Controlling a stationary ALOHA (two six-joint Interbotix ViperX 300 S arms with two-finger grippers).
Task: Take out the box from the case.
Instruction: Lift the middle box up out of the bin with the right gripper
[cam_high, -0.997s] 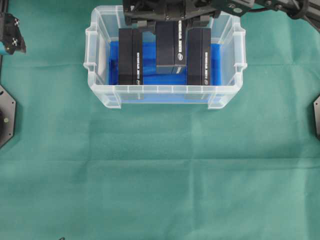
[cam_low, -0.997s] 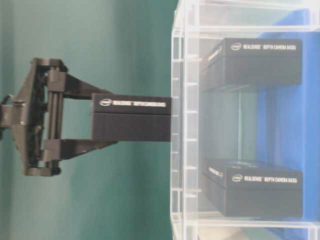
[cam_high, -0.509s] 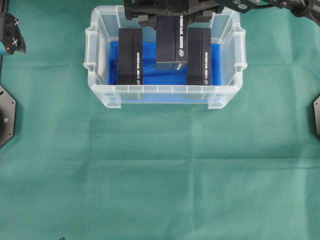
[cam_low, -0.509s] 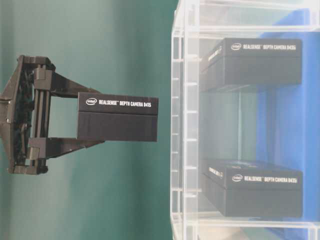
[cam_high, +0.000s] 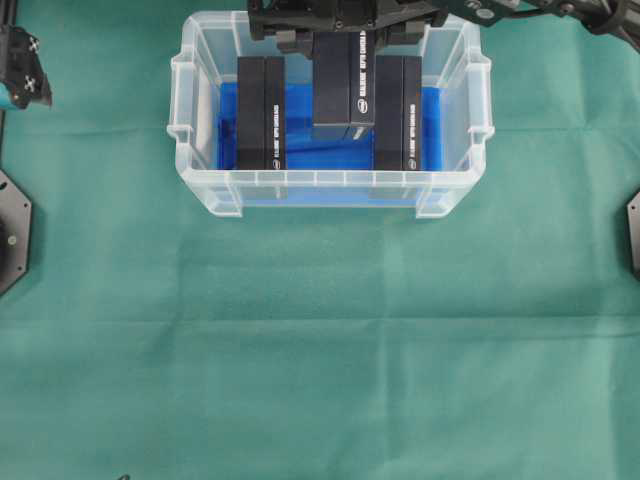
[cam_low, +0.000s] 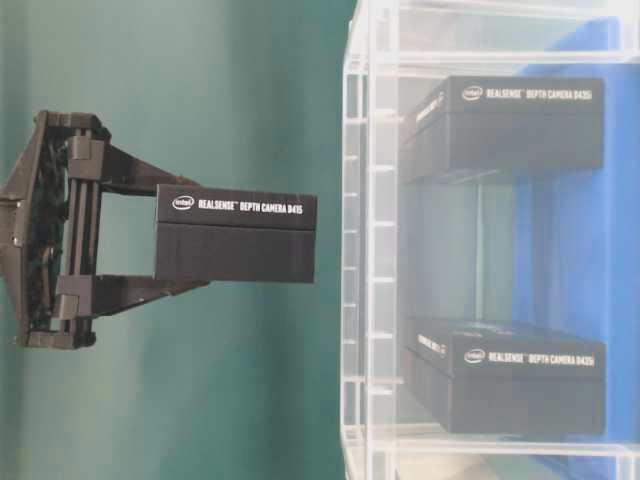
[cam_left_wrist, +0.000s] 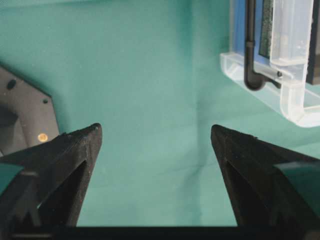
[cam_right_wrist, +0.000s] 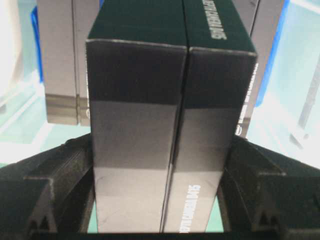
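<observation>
The clear plastic case (cam_high: 330, 182) stands at the back middle of the table with a blue cloth (cam_high: 300, 105) on its bottom. My right gripper (cam_high: 340, 22) is shut on a black box (cam_high: 343, 90) and holds it above the case. In the table-level view that box (cam_low: 235, 238) hangs clear of the case's rim (cam_low: 357, 250). The right wrist view shows the box (cam_right_wrist: 165, 100) clamped between both fingers (cam_right_wrist: 60, 175). Two more black boxes (cam_high: 261, 112) (cam_high: 397, 112) stand inside the case. My left gripper (cam_left_wrist: 156, 132) is open over bare cloth, far left of the case.
Green cloth covers the whole table (cam_high: 320, 350). Black arm base plates sit at the left edge (cam_high: 12, 230) and right edge (cam_high: 632, 232). A corner of the case (cam_left_wrist: 295, 107) shows at the upper right of the left wrist view.
The right gripper has lifted the box up until it is clear of the case's rim; for the last half second it has held still. The left arm has not moved.
</observation>
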